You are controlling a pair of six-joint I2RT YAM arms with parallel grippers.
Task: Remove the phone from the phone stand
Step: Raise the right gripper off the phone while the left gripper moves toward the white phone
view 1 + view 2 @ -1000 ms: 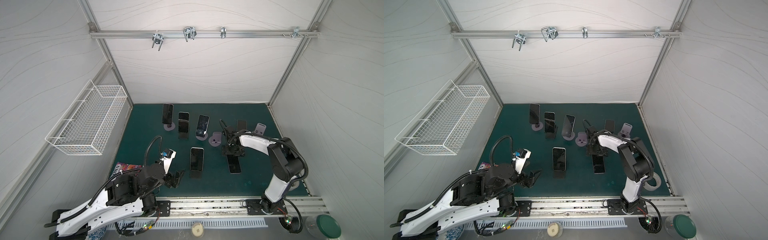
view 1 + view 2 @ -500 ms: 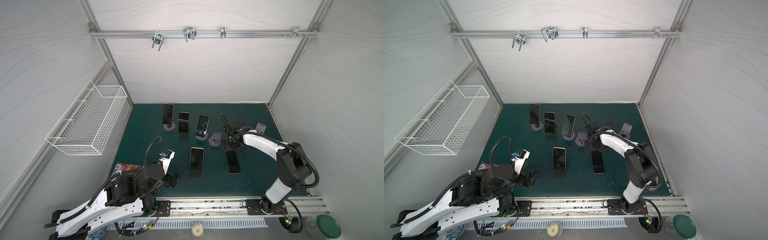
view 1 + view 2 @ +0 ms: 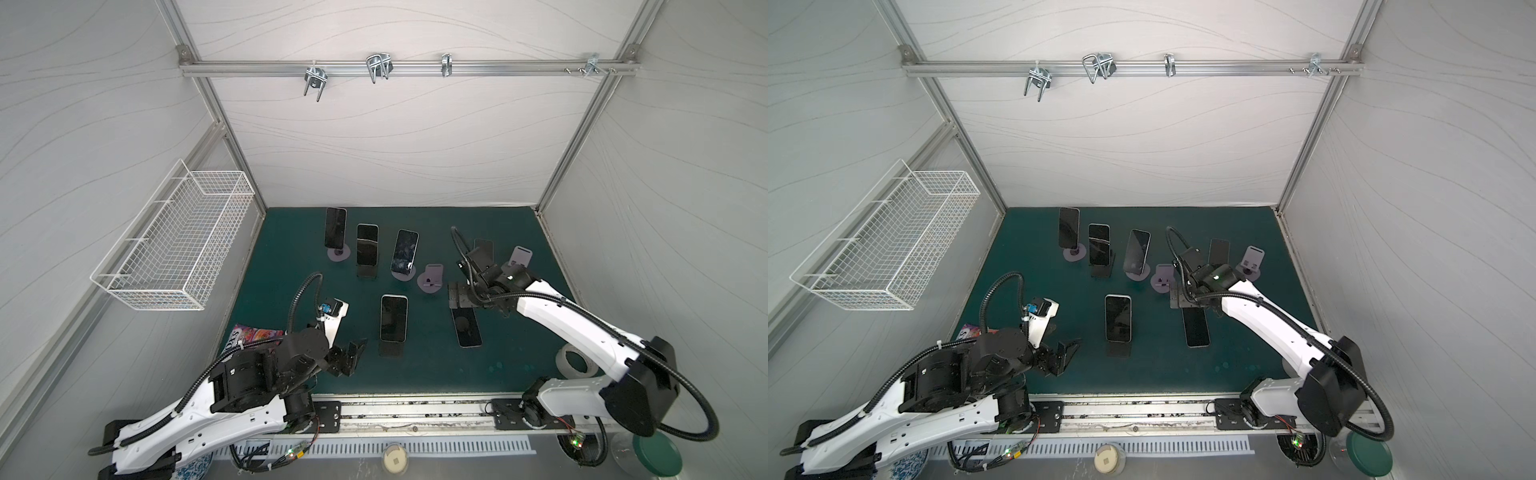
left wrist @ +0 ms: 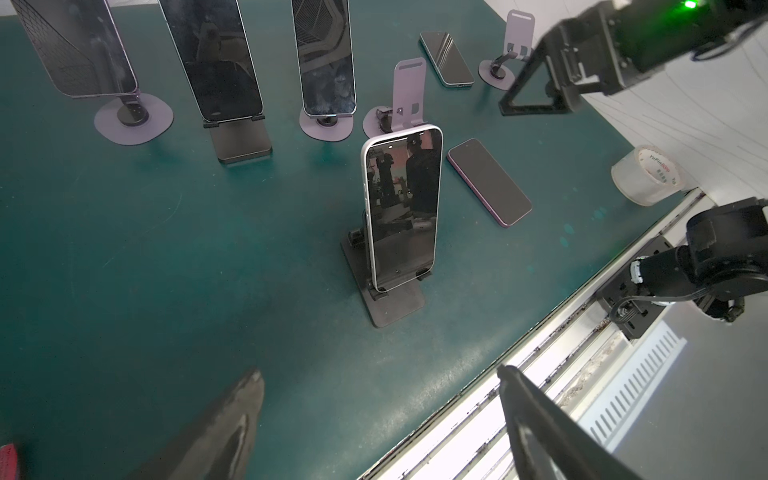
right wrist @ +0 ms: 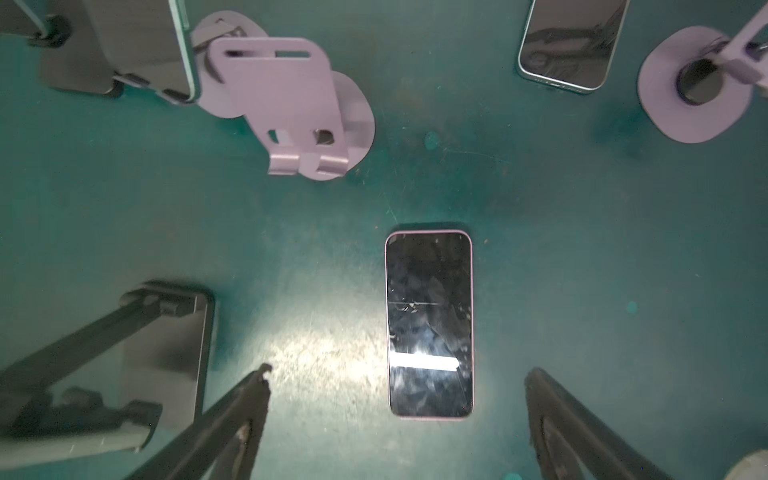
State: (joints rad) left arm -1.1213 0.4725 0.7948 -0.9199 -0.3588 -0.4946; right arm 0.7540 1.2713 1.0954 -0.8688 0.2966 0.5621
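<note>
A white-edged phone [image 3: 393,318] [image 3: 1118,318] [image 4: 403,208] stands upright on a black phone stand [image 4: 395,309] at mid-mat. My left gripper [image 3: 353,353] [image 4: 380,372] hovers open to its front left, apart from it, nothing between the fingers. Three more phones [image 3: 335,226] [image 3: 367,249] [image 3: 404,251] stand on stands in the back row. A purple-edged phone [image 3: 467,328] [image 5: 430,324] lies flat on the mat. My right gripper [image 3: 459,297] [image 5: 399,370] hangs open above its far end, holding nothing.
Two empty purple stands [image 3: 431,279] [image 3: 520,257] and another flat phone [image 3: 483,249] sit at the back right. A tape roll [image 3: 575,361] lies near the right arm's base, a snack bag [image 3: 253,334] by the left arm. A wire basket [image 3: 174,241] hangs on the left wall.
The right arm's elbow has swung out to the right and stretched, while its open gripper stays near the flat phone's far end. The left gripper has barely moved.
</note>
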